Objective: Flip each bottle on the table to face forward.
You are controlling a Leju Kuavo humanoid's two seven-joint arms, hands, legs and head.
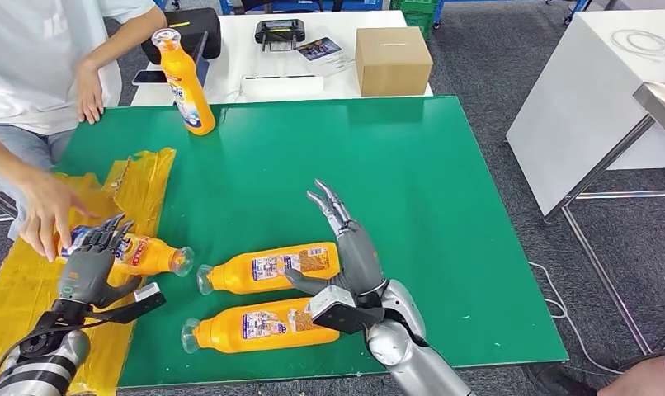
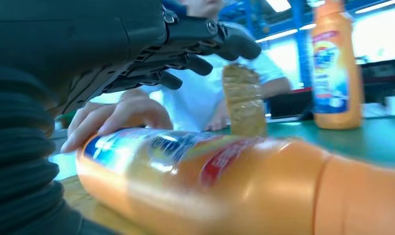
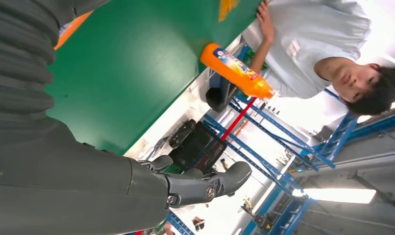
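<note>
Three orange bottles lie on their sides on the green table (image 1: 445, 206). My left hand (image 1: 90, 264) hovers with spread fingers (image 2: 185, 44) just above the left bottle (image 1: 143, 254) (image 2: 210, 181), while a person's hand (image 1: 42, 216) (image 2: 122, 115) rests on that bottle's base end. My right hand (image 1: 350, 247) (image 3: 195, 188) lies open beside the base of the middle bottle (image 1: 271, 268), fingers straight, thumb close to the bottle. The front bottle (image 1: 259, 326) lies by my right wrist. A fourth bottle (image 1: 185, 82) (image 2: 333, 68) (image 3: 237, 71) stands upright at the back left.
A crumpled yellow plastic sheet (image 1: 16, 280) covers the table's left end. Behind the mat are a cardboard box (image 1: 393, 59), a black device (image 1: 280, 33) and a black bag (image 1: 189, 29). The person sits at the left. A white table (image 1: 593, 91) stands to the right.
</note>
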